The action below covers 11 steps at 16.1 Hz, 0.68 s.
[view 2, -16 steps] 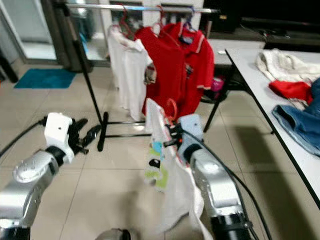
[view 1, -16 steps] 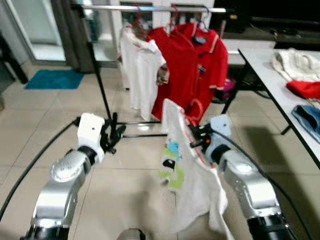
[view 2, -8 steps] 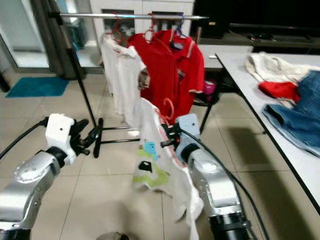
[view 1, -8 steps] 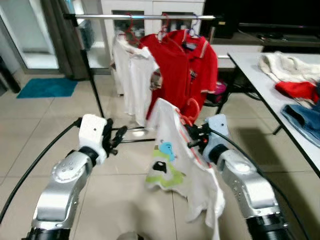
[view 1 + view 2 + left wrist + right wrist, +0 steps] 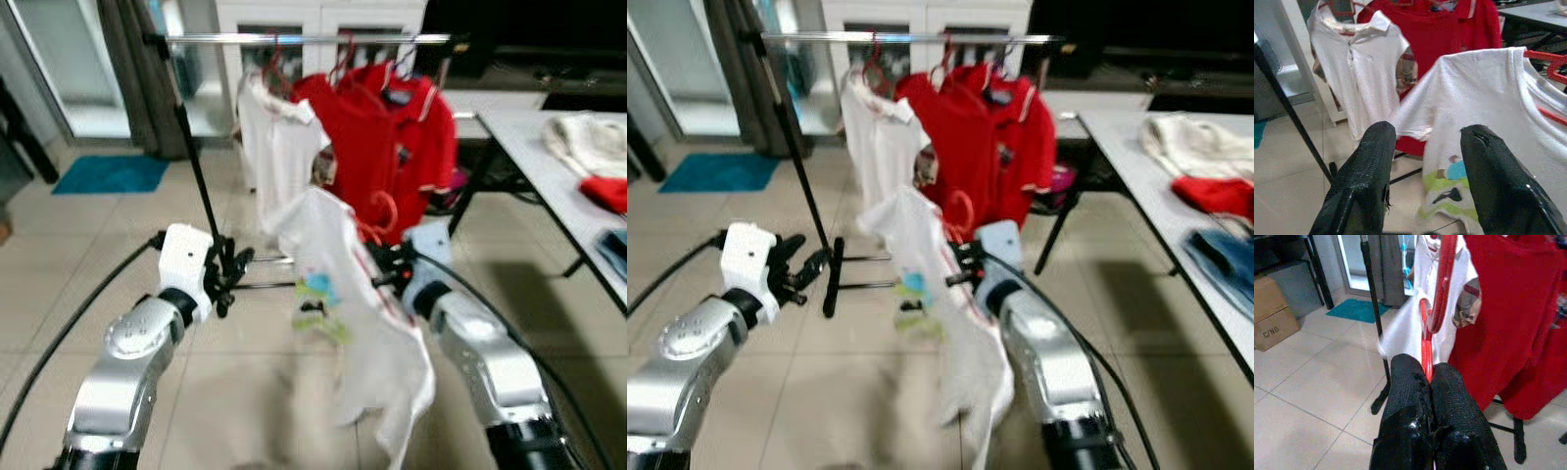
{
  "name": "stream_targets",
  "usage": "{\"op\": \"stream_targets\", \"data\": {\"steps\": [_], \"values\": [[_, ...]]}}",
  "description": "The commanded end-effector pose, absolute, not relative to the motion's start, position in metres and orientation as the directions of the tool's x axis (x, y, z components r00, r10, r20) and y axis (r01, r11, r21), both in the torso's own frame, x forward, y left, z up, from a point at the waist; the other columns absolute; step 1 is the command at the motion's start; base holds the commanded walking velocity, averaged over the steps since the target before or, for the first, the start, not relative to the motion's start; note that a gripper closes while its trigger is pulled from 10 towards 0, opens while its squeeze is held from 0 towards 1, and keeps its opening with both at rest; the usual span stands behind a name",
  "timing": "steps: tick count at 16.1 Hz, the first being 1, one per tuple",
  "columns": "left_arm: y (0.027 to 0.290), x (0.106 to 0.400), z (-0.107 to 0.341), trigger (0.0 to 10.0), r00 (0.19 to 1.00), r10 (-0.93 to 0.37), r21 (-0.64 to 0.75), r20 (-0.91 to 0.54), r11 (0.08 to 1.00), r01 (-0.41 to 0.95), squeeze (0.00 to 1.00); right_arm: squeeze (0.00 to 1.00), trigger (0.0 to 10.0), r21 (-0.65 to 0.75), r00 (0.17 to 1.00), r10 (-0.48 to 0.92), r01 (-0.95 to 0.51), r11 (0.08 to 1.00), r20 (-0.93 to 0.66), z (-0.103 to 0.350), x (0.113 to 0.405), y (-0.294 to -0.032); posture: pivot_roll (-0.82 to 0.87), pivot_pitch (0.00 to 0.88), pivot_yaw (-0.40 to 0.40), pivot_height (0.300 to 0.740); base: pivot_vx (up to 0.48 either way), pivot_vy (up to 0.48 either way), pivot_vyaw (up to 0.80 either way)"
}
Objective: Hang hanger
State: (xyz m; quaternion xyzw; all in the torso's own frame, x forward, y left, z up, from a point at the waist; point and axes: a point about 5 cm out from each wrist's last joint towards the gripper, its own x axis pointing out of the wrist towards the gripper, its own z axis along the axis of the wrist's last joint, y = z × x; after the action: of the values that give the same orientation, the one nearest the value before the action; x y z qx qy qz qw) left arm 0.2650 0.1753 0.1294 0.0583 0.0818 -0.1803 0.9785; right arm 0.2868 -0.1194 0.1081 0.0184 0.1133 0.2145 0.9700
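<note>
My right gripper (image 5: pixel 384 266) is shut on a red hanger (image 5: pixel 378 217) that carries a white T-shirt (image 5: pixel 343 294) with a green and blue print; the shirt swings out to the left and hangs down past my right arm. In the right wrist view the red hanger (image 5: pixel 1431 323) rises from between the closed fingers (image 5: pixel 1406 396). My left gripper (image 5: pixel 233 272) is open and holds nothing, left of the shirt; its two fingers (image 5: pixel 1366 181) frame the white T-shirt (image 5: pixel 1488 127). Ahead stands a clothes rail (image 5: pixel 304 39) with a white polo (image 5: pixel 279 147) and red polos (image 5: pixel 392 137) hanging.
The rail's black upright (image 5: pixel 201 176) and foot bars (image 5: pixel 265 286) stand just beyond my left gripper. A white table (image 5: pixel 558 166) with piled clothes (image 5: pixel 588 137) runs along the right. A teal mat (image 5: pixel 108 174) lies at the far left. A cardboard box (image 5: pixel 1271 313) sits on the tiled floor.
The view has shifted as I move, and the rail sits slightly further right. The white T-shirt has swung up and out to the left. Both grippers keep their state.
</note>
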Motion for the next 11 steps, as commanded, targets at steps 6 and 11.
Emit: {"op": "stream_targets", "data": {"steps": [6, 11], "values": [[0.1790, 0.2645, 0.1310, 10.0, 0.921, -0.336, 0.087, -0.195, 0.930, 0.358, 0.00, 0.00, 10.0, 0.079, 0.877, 0.450, -0.443, 0.893, -0.171, 0.1160, 0.2884, -0.1102, 0.03, 0.000, 0.008, 0.740, 0.328, 0.000, 0.00], [0.1778, 0.2654, 0.1319, 10.0, 0.916, -0.349, 0.089, -0.199, 0.924, 0.372, 0.00, 0.00, 10.0, 0.057, 0.872, 0.458, -0.456, 0.888, -0.172, 0.1165, 0.2883, -0.1082, 0.03, 0.000, 0.011, 0.740, 0.331, 0.000, 0.00]]}}
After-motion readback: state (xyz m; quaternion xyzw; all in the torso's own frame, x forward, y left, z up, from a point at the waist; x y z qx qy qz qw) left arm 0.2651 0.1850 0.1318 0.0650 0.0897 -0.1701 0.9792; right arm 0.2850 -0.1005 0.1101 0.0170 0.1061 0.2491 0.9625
